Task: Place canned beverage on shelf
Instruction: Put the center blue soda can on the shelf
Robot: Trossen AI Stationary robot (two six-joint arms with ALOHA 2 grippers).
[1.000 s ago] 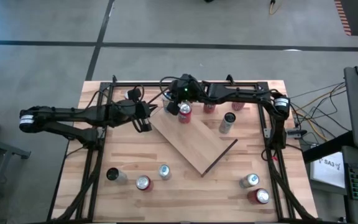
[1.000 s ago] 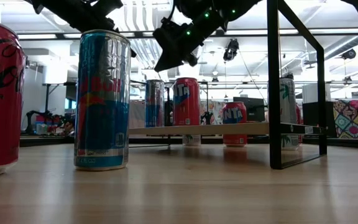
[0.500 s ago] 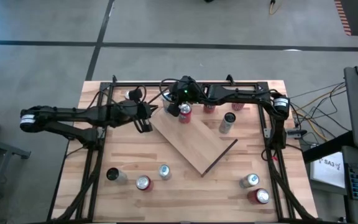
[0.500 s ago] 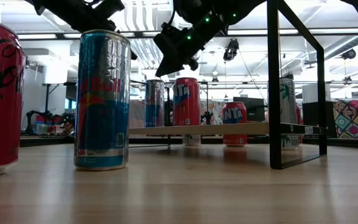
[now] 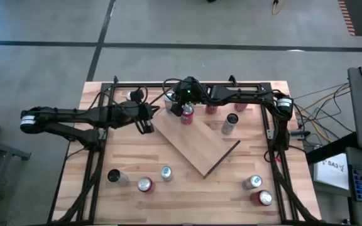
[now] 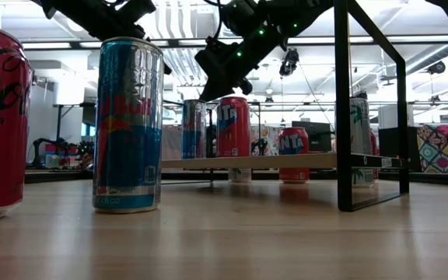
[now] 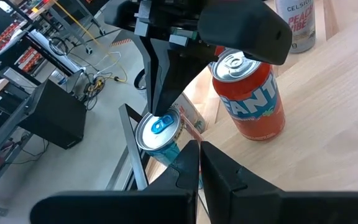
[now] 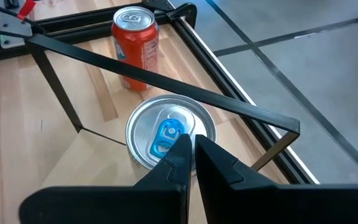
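The shelf [image 5: 197,143] is a light-wood board lying slantwise on the table; it also shows in the low view [image 6: 286,161]. An orange Fanta can [image 5: 186,114] stands upright on it near its far end. A slim blue can with a blue tab [image 8: 169,134] stands upright just beyond it [image 5: 170,100]; whether it is on the shelf's corner, I cannot tell. My right gripper [image 8: 190,152] is shut right above this can's top [image 7: 160,127]. My left gripper [image 5: 148,122] is shut and empty by the shelf's left corner [image 7: 197,165]. My right gripper's shut fingers point down at the slim blue can's top, beside the blue tab [image 8: 166,138]. Whether the fingertips touch the top, I cannot tell. The can stands upright on its base.
A black frame [image 5: 187,83] runs along the table's far edge and sides. A tall can [image 5: 229,123] stands at the shelf's right side, with more cans behind it. Several cans stand near the front edge [image 5: 144,184] [image 5: 251,182]. A blue can [image 6: 128,124] looms in the low view.
My right gripper has come down a little toward the slim blue can's top, staying shut. The cans and the shelf have not moved.
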